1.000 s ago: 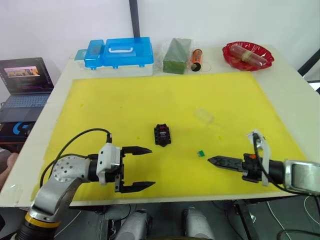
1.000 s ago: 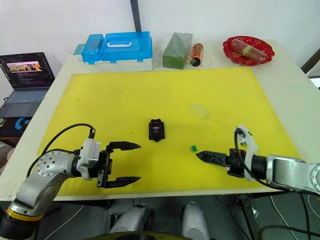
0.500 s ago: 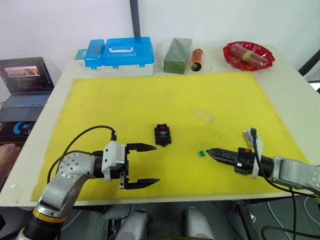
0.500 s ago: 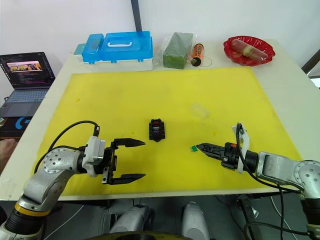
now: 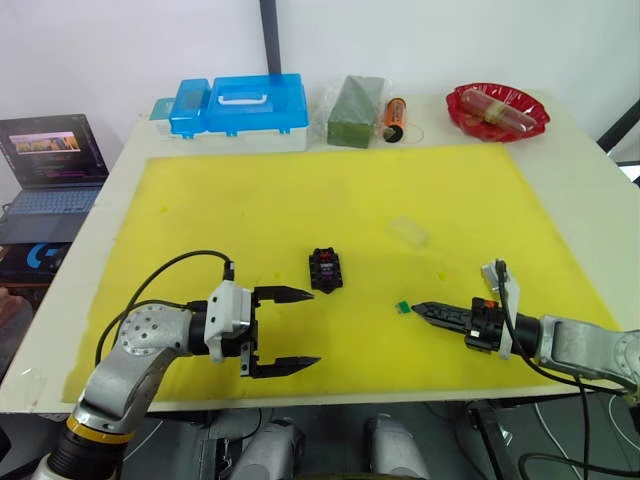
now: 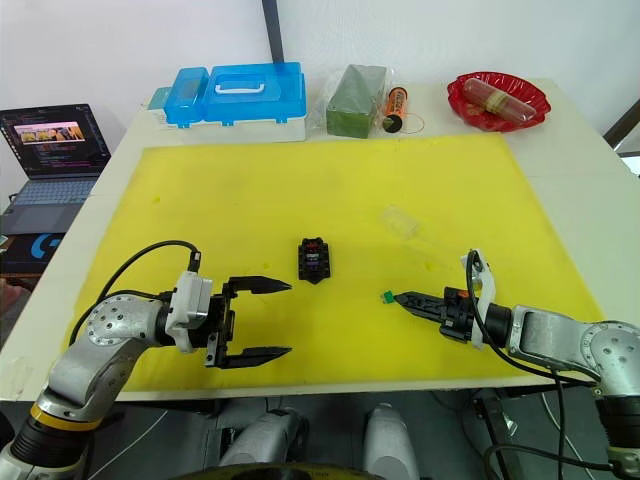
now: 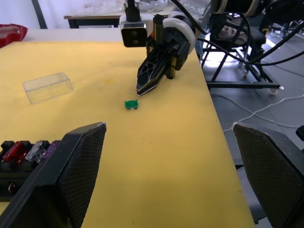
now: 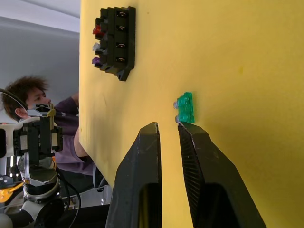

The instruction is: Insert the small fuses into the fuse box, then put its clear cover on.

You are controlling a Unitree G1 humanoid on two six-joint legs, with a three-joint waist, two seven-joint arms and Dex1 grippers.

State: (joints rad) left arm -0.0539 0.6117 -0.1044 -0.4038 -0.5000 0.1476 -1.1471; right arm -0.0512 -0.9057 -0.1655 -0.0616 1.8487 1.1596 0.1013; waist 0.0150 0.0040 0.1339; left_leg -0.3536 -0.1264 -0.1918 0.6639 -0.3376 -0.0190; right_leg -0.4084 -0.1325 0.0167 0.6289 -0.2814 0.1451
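The right claw point(image 6: 400, 298), its fingers nearly closed, points at the green fuse point(image 6: 385, 296) just beside it. The left claw point(image 5: 300, 329) is wide open, near the fuse box point(image 5: 324, 269).

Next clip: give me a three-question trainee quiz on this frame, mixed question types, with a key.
1. True or false: the green fuse is already seated in the fuse box.
2. Which gripper is nearest the green fuse? A) left gripper B) right gripper
3. Fill in: the clear cover lies on the yellow ____, apart from the fuse box.

Key: 1. False, it lies loose on the mat by the right gripper's tips. 2. B. 3. mat.
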